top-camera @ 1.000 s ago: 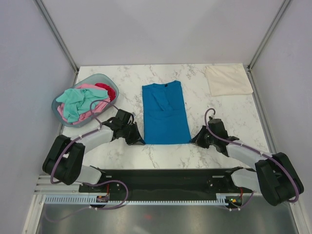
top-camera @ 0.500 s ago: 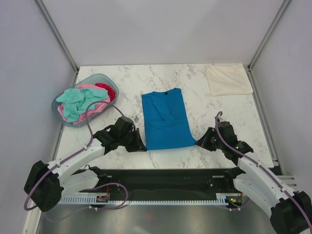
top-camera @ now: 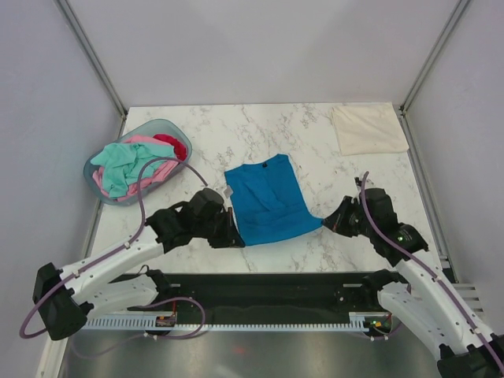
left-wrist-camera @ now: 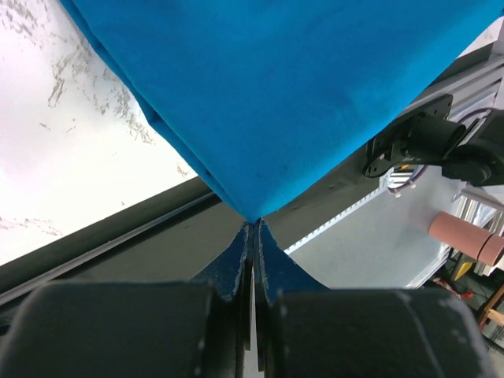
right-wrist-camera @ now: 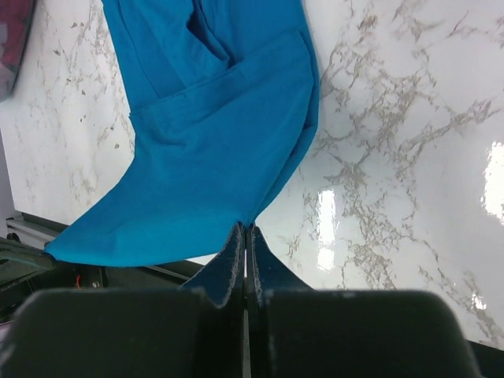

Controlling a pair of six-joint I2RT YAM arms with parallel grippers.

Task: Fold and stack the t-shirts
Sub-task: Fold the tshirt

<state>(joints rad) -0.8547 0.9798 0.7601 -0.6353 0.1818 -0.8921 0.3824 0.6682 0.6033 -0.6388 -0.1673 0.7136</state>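
Observation:
The bright blue t-shirt (top-camera: 268, 201) lies folded lengthwise on the marble table, its near hem lifted off the surface. My left gripper (top-camera: 236, 240) is shut on the hem's left corner (left-wrist-camera: 250, 213). On the hem's right corner (right-wrist-camera: 252, 220) my right gripper (top-camera: 324, 222) is shut. The blue t-shirt (left-wrist-camera: 276, 87) hangs stretched between the two, its collar end still resting on the table (right-wrist-camera: 378, 157). A folded cream t-shirt (top-camera: 368, 129) lies at the far right corner. Mint green (top-camera: 122, 161), pink (top-camera: 153, 172) and red (top-camera: 175, 146) t-shirts are heaped in the basket.
The pale blue-grey oval basket (top-camera: 96, 157) stands at the table's left edge. A black rail (top-camera: 260, 287) runs along the near edge between the arm bases. Grey walls close in the table on three sides.
Both arms have risen, lifting the blue t-shirt's near hem off the table. The shirt now looks shorter and bunched toward its collar.

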